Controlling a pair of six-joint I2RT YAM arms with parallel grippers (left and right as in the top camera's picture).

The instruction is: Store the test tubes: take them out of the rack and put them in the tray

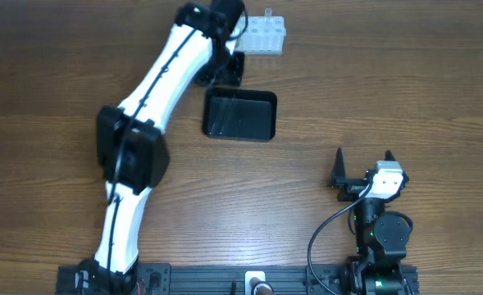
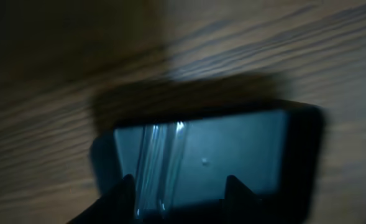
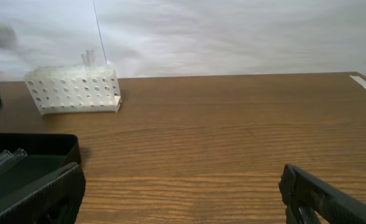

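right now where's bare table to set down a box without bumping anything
Widest free patch: the bare table right of the rack and tray, beyond the right pincer. Another lies left of the left arm. Crowded: the gap between rack and tray, where the left pincer hangs.

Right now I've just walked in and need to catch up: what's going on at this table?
The left gripper hovers open over the tray, where a couple of tubes already lie. The rack beyond it holds at least one upright tube. The right gripper rests open near its own base, touching nothing.
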